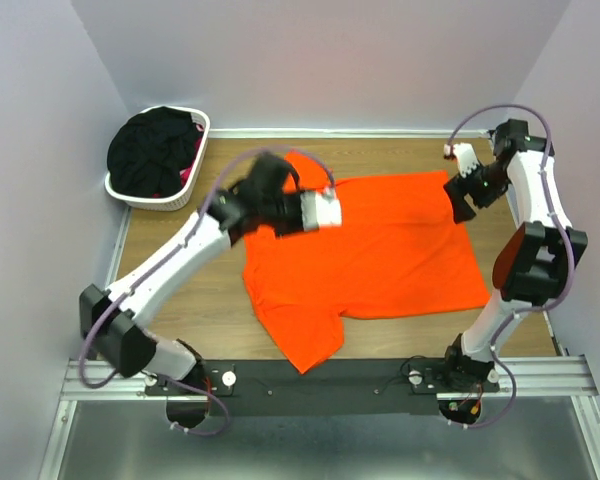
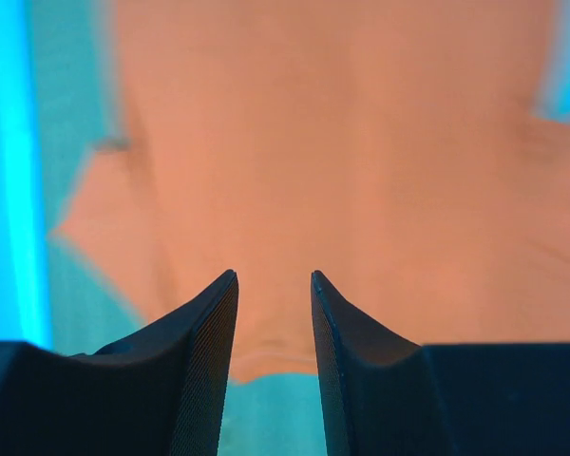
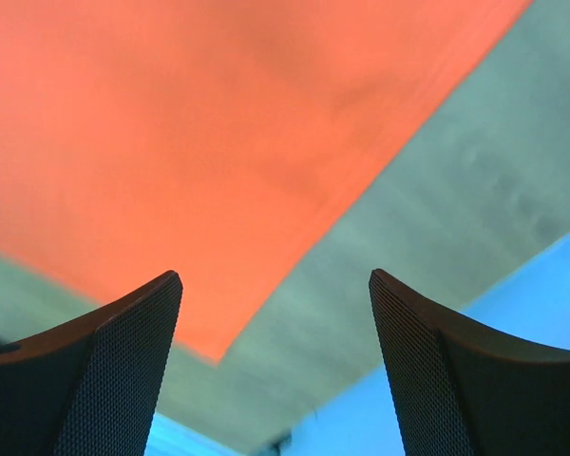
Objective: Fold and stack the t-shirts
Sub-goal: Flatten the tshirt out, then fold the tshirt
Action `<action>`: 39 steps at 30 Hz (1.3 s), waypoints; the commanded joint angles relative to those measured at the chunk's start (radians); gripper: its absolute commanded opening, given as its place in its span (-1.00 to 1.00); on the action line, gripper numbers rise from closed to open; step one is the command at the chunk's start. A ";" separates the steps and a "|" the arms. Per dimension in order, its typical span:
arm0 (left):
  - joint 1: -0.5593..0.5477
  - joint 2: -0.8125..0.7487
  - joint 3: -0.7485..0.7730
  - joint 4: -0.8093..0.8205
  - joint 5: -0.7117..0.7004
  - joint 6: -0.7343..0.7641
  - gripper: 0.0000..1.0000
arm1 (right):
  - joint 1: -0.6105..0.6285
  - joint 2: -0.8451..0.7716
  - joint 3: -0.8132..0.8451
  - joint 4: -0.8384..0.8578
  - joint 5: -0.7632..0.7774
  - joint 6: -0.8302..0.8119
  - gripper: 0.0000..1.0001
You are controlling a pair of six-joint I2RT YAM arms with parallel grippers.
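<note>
A bright orange t-shirt point(image 1: 380, 250) lies spread flat on the wooden table point(image 1: 200, 290), one sleeve pointing toward the near edge. My left gripper point(image 1: 330, 213) hovers over its far-left part, by the neck edge. In the left wrist view the left gripper point(image 2: 273, 285) is open, a narrow gap between its fingers and nothing in it; the orange t-shirt point(image 2: 342, 142) lies below. My right gripper point(image 1: 461, 207) sits above the shirt's far-right corner. The right wrist view shows the right gripper point(image 3: 275, 277) wide open over the orange t-shirt point(image 3: 171, 123), holding nothing.
A white laundry basket point(image 1: 202, 125) stands at the far left corner, holding black t-shirts point(image 1: 150, 150) and a bit of pink cloth point(image 1: 188, 172). Pale walls close in the table on three sides. The arm bases sit on a rail at the near edge.
</note>
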 commanded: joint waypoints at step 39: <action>-0.739 0.117 -0.443 0.097 -0.092 -0.285 0.08 | -0.048 -0.174 -0.633 0.099 0.260 -0.404 0.53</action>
